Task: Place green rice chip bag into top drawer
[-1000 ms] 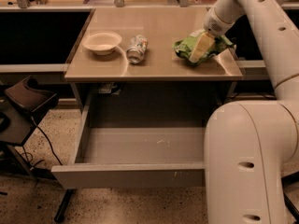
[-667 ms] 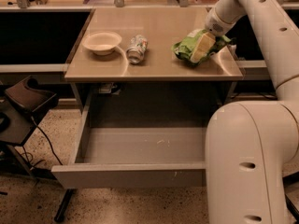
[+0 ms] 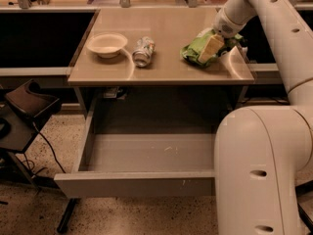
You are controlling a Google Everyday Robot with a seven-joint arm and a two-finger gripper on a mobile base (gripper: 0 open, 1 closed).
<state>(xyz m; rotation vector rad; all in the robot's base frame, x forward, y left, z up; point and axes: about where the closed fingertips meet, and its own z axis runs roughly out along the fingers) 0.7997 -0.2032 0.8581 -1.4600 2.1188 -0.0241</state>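
Observation:
The green rice chip bag (image 3: 193, 52) lies crumpled on the right part of the desk top (image 3: 166, 28). My gripper (image 3: 213, 46) comes down from the upper right and sits on the bag, closing on it, with one cream finger (image 3: 209, 48) across its top. The other finger is hidden behind the bag. The bag still rests on the desk. The top drawer (image 3: 142, 184) is pulled wide open below the desk's front edge, and its inside is bare.
A cream bowl (image 3: 106, 44) and a crushed silver can (image 3: 143, 51) stand on the left half of the desk. My white arm and base (image 3: 259, 170) fill the right foreground next to the drawer. A dark chair (image 3: 27, 106) stands at the left.
The gripper and the bag have shifted very slightly to the left. The drawer, bowl and can have not moved.

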